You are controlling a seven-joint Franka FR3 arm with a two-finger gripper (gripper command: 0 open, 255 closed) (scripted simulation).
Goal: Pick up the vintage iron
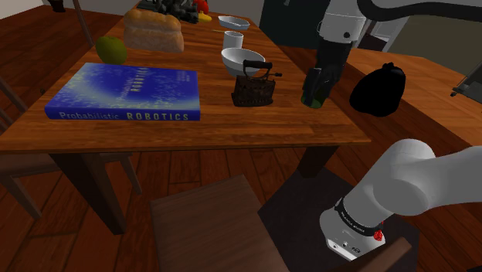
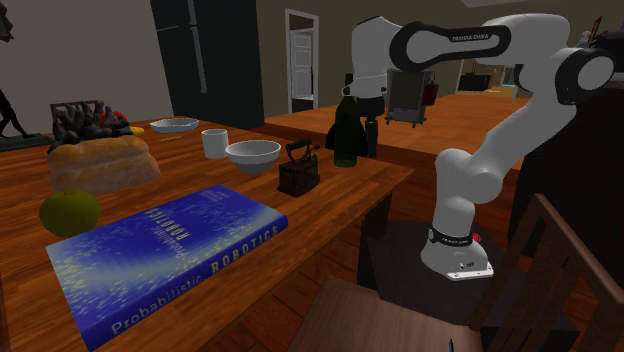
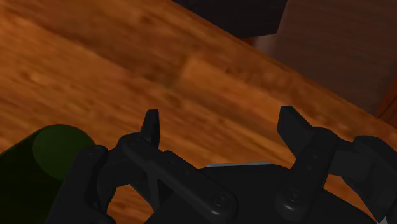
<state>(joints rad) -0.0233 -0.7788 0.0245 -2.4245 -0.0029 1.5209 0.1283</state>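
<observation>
The end effector (image 3: 219, 124) hangs over the table (image 1: 232, 127) with its two fingers apart and only bare wood between them. Just beside it stands a dark green bottle (image 2: 346, 128), so close that I can't tell whether they touch. The vintage iron (image 1: 252, 83) sits toward the shoulder view's left of the bottle, near it but apart, upright on its flat sole. A white bowl (image 1: 242, 58) sits just behind the iron, with a white cup (image 1: 233, 40) beyond that. Farther left lies a big blue book (image 1: 127, 91).

The iron looks like dark cast metal, so I'd expect it to be heavy for its size, rigid and in no way fragile. The arched handle on top seems the natural place to take it, with the fingers closing across the handle's narrow width at its middle. Held there, the weight should hang low and steady. The metal may be slick, so an off-centre hold could let it tip. The bottle looks easy to knock over on the way across.
</observation>
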